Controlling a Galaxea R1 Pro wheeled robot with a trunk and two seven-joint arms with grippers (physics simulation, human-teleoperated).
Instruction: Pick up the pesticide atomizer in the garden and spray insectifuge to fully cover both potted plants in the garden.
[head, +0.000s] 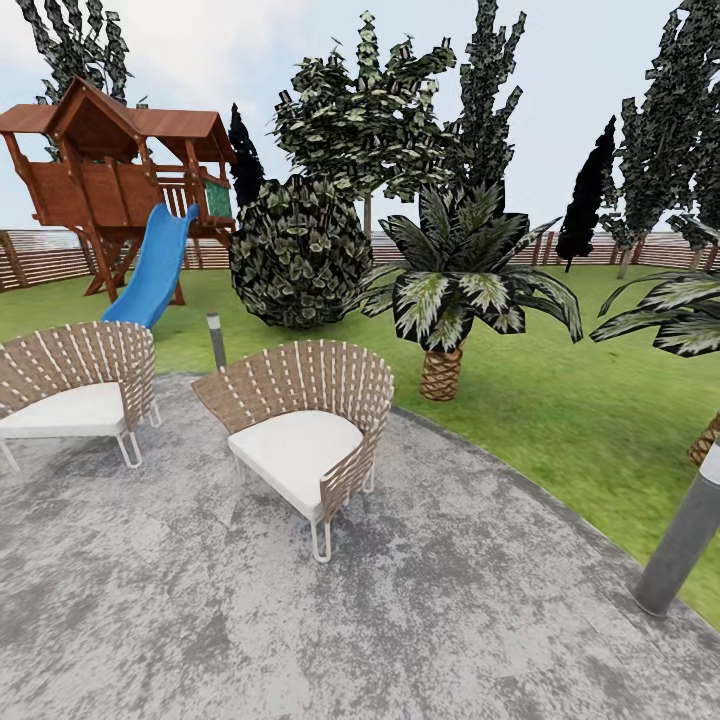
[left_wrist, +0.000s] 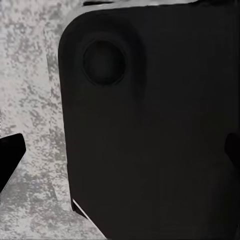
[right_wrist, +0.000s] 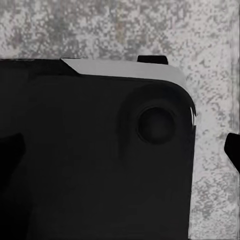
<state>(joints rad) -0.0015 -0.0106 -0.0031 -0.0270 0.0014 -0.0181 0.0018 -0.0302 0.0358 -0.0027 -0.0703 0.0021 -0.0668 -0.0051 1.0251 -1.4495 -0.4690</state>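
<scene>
I am on the round grey speckled patio (head: 400, 620) of the garden, facing the green lawn (head: 560, 420) and the brown slatted fence (head: 40, 260). The pesticide atomizer and the two potted plants are out of view. In the left wrist view, my left gripper (left_wrist: 120, 150) hangs over the robot's black body (left_wrist: 150, 125). Its dark fingertips (left_wrist: 11, 150) sit wide apart at the picture's edges, with nothing between them. In the right wrist view, my right gripper (right_wrist: 120, 150) stands the same way, fingertips (right_wrist: 233, 149) apart, above the black body and the patio.
Two wicker chairs with white cushions (head: 300, 440) (head: 75, 395) stand on the patio ahead and to the left. A grey lamp post (head: 685, 535) rises at the right patio edge, a smaller one (head: 216, 340) behind the chairs. Palms (head: 455, 290), a round bush (head: 298, 252) and a playset slide (head: 155, 265) stand on the lawn.
</scene>
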